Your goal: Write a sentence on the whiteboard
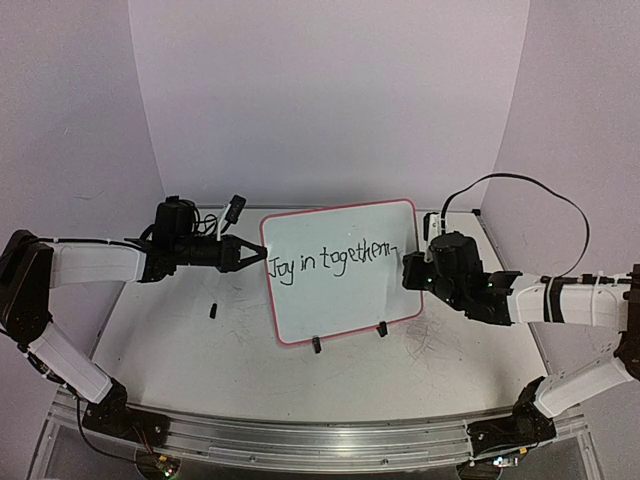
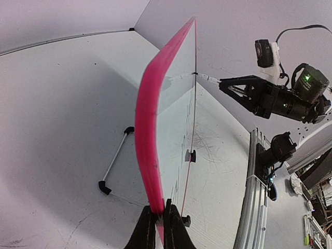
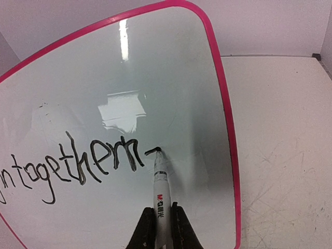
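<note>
Two end effectors were mid-sentence on the whiteboard (image 1: 340,290).
It stood at frame centre on the bench (image 1: 180,340). The left end effector (image 1: 252,253) pinched its left edge. The right end effector (image 3: 160,220) clamped a marker (image 3: 160,189), tip touching after "togethern"; the next stroke likely called for a steady rightward drag.

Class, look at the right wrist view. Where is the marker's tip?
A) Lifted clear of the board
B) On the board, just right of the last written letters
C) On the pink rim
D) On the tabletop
B: the marker, gripped by the right gripper, has its tip on the whiteboard, just past the writing.
</note>
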Robot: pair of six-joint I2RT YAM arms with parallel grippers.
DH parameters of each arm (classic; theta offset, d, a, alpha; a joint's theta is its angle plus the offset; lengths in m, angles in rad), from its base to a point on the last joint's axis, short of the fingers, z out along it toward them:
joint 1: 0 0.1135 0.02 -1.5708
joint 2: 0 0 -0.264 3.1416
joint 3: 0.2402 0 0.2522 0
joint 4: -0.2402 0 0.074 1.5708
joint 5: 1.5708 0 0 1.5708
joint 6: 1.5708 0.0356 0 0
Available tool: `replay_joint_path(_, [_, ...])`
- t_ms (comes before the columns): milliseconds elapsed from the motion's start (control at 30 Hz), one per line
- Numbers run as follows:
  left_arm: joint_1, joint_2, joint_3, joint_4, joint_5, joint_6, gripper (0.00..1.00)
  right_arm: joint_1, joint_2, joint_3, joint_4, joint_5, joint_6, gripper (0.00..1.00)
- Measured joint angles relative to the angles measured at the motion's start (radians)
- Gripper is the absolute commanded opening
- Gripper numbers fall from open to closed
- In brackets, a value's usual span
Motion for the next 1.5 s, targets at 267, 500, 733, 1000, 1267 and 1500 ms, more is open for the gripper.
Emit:
replay_joint_path(267, [0.0, 0.0, 0.0, 0.0, 0.0, 0.0, 0.0, 0.0, 0.002, 0.0, 0.018, 0.024, -0.015, 0.0])
replay_joint_path(500, [0.0, 0.0, 0.0, 0.0, 0.0, 0.0, 0.0, 0.0, 0.012, 0.0, 0.046, 0.008, -0.032, 0.0])
replay_joint_path(733, [0.0, 0.0, 0.0, 0.0, 0.0, 0.0, 0.0, 0.0, 0.011, -0.003, 0.047, -0.031, -0.025, 0.0])
replay_joint_path(1000, [0.0, 0.0, 0.0, 0.0, 0.0, 0.0, 0.0, 0.0, -0.005, -0.044, 0.042, -0.057, -0.005, 0.0])
replay_joint_path(1267, [0.0, 0.0, 0.0, 0.0, 0.0, 0.0, 0.0, 0.0, -0.016, -0.046, 0.023, -0.03, 0.007, 0.0])
replay_joint_path(1500, [0.0, 0.0, 0.0, -0.001, 0.0, 0.001, 0.0, -0.002, -0.07, -0.046, 0.025, -0.021, -0.004, 0.0])
